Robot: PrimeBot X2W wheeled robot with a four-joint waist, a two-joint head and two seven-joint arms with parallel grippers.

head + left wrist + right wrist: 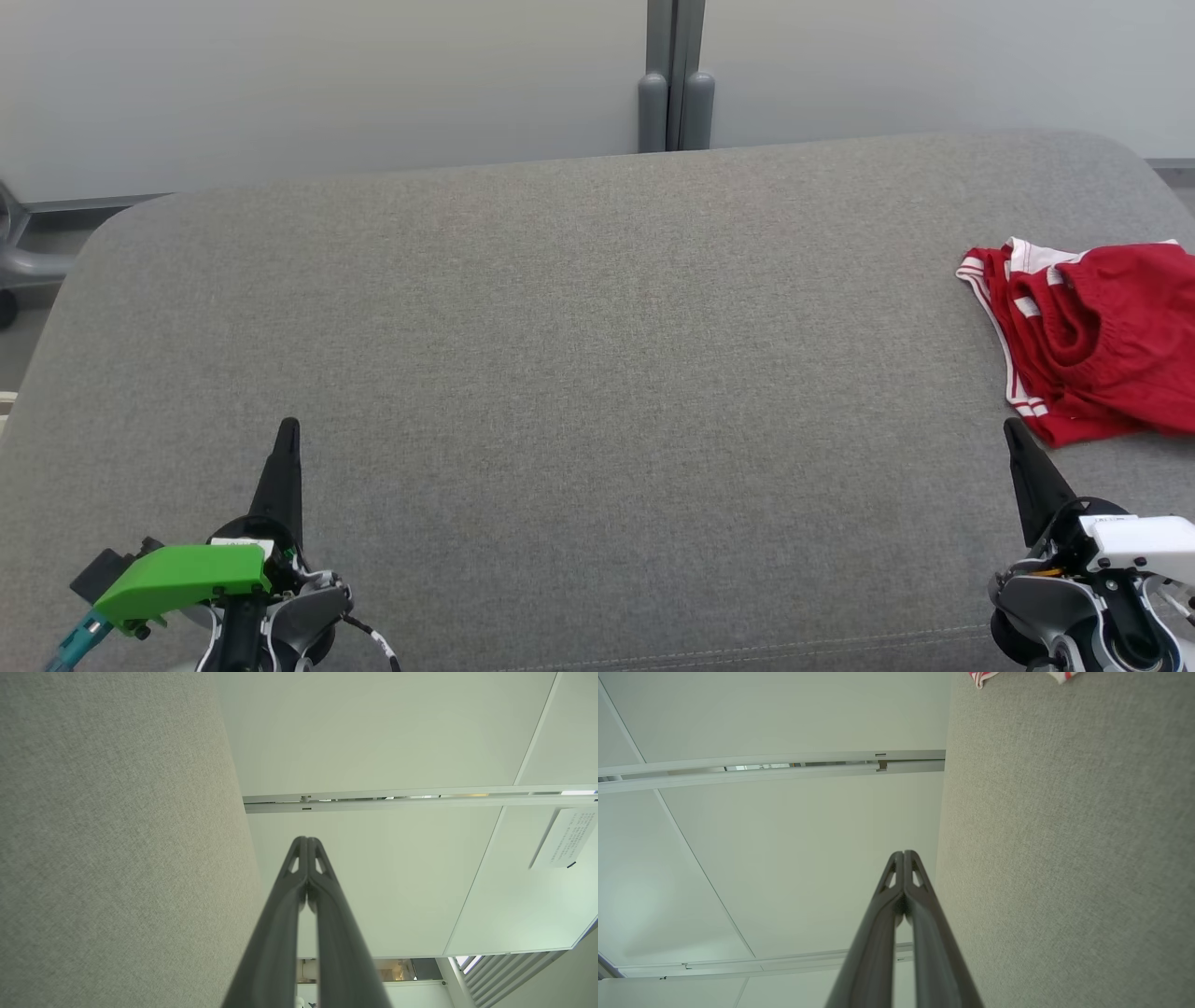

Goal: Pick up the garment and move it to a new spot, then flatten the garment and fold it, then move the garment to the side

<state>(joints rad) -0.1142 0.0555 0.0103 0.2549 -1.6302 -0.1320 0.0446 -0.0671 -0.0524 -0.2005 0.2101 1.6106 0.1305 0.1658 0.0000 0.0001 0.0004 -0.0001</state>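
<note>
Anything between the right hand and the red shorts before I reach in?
Nothing visible. The right hand, shut, sits just short of the red shorts, which lie folded at the right edge of the grey surface; only bare fabric separates them. The shorts run off the head view's right edge, so that side is unseen.

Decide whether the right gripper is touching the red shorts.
Apart. In the right wrist view, bare grey surface lies between the right gripper and the red shorts at the top edge.
</note>
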